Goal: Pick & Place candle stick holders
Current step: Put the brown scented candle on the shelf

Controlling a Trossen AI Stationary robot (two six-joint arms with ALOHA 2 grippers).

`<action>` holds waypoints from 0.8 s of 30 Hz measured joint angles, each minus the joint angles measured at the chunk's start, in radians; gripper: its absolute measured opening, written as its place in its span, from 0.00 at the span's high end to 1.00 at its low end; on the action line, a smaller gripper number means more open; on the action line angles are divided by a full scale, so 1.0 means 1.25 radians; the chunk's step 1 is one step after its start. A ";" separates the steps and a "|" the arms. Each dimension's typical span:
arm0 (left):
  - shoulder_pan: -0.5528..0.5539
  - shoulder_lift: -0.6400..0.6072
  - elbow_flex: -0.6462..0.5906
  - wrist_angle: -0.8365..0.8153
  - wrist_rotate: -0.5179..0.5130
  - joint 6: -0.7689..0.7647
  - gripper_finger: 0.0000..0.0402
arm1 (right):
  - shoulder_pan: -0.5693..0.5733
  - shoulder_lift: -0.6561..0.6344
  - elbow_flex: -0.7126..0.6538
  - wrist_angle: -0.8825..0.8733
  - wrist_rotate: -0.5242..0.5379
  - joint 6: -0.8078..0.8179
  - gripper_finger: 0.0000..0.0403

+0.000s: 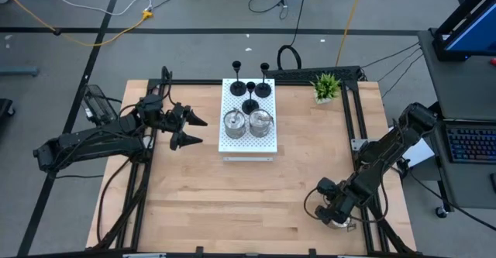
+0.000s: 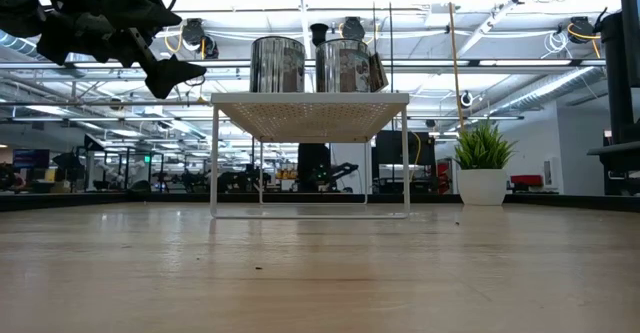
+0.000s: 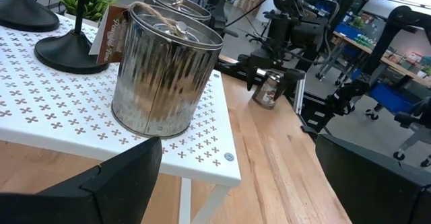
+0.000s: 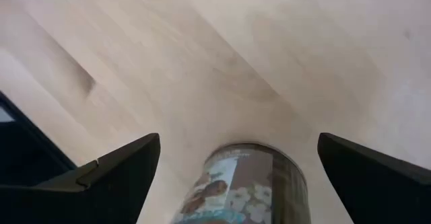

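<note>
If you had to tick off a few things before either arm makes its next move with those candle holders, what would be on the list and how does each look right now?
1. Right gripper fingers open: ok, spread wide.
2. Silver holder sits between the right gripper's fingers on the table: ok; the fingers are not touching it.
3. Left gripper open: ok, beside the white board, holding nothing.
4. Two silver holders upright on the board: ok.
5. Three black holders upright at the board's far end: ok.
6. Potted plant away from both arms: ok, at the table's far right corner.
</note>
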State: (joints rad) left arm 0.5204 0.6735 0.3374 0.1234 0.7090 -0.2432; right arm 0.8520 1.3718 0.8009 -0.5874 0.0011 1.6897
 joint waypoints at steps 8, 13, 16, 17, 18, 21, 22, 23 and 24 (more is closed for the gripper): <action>0.000 0.000 0.000 0.000 0.000 -0.002 0.01 | -0.005 -0.076 0.000 -0.045 -0.001 0.003 0.02; 0.000 0.000 0.000 0.000 0.000 -0.002 0.01 | 0.008 -0.126 0.000 -0.048 -0.004 0.020 0.02; 0.000 0.000 0.000 0.000 0.000 -0.002 0.01 | 0.019 -0.147 0.000 -0.054 -0.006 0.027 0.02; 0.000 0.000 0.000 0.000 0.000 -0.002 0.01 | 0.024 -0.151 0.000 -0.064 -0.006 0.037 0.02; 0.000 0.000 0.000 0.000 0.000 -0.002 0.01 | 0.030 -0.156 0.000 -0.079 -0.008 0.050 0.02; 0.000 0.000 0.000 0.000 0.000 -0.002 0.01 | 0.050 -0.166 0.000 -0.104 -0.019 0.088 0.02; 0.000 0.000 0.000 0.000 0.000 -0.002 0.01 | 0.056 -0.168 0.000 -0.108 -0.023 0.102 0.02; 0.000 0.000 0.000 0.000 0.000 -0.002 0.01 | 0.063 -0.169 0.000 -0.111 -0.023 0.113 0.02; 0.000 0.000 0.000 0.000 0.000 -0.001 0.01 | 0.070 -0.169 0.000 -0.112 -0.023 0.122 0.02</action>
State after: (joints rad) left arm 0.5205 0.6735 0.3374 0.1234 0.7090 -0.2443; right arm 0.9394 1.1607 0.8005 -0.7268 -0.0273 1.8422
